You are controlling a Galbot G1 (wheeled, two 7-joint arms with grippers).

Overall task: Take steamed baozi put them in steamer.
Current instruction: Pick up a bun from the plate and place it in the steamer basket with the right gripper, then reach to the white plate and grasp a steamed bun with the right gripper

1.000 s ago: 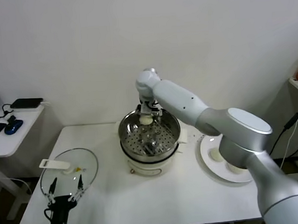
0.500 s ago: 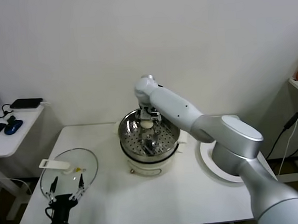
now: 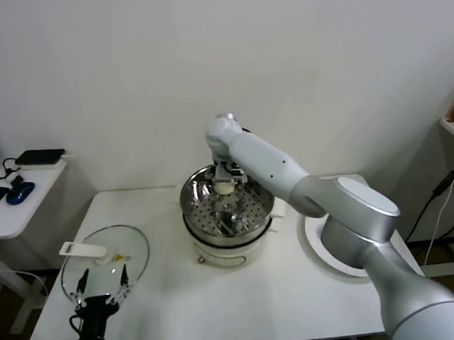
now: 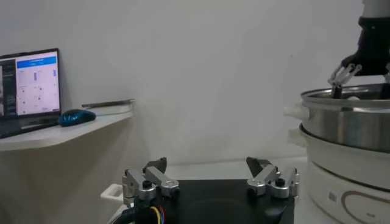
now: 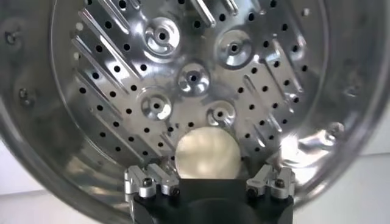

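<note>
The steamer (image 3: 227, 209) stands mid-table on its white base; it also shows in the left wrist view (image 4: 350, 125). My right gripper (image 3: 225, 176) hangs inside it by the far wall, fingers open. One steamed baozi (image 3: 223, 187) lies just under it. In the right wrist view the baozi (image 5: 207, 151) rests on the perforated floor (image 5: 183, 79) between the spread fingers (image 5: 149, 180), with a gap on each side. The other baozi are hidden behind my right arm. My left gripper (image 3: 101, 292) is open and empty at the table's front left, as the left wrist view (image 4: 210, 173) also shows.
A glass lid (image 3: 102, 253) with a white handle lies at the front left, under my left gripper. A flat white plate (image 3: 313, 240) lies right of the steamer, mostly covered by my right arm. A side table (image 3: 27, 203) with a blue mouse stands at the far left.
My right gripper has sunk a little into the steamer with the baozi. The right arm's elbow has swung forward and now covers the plate and the baozi on it. The left arm has not moved.
</note>
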